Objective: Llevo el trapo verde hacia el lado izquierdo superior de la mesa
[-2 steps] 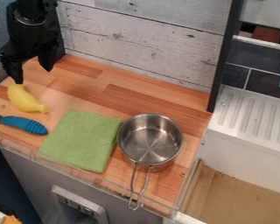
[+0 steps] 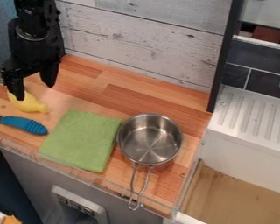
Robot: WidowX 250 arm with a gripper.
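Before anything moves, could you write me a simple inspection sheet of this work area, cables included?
Surface: striped wooden counter, some dark knots.
Job's things: green cloth, lying flat near the front edge.
Clutter: metal pot right of the cloth, handle towards the front; yellow banana-shaped object and blue-handled utensil at left.
Gripper: black gripper at upper left, open, by the yellow object; contact unclear.
Cables: nothing seen.
Surroundings: plank wall behind, ridged white drainboard right.
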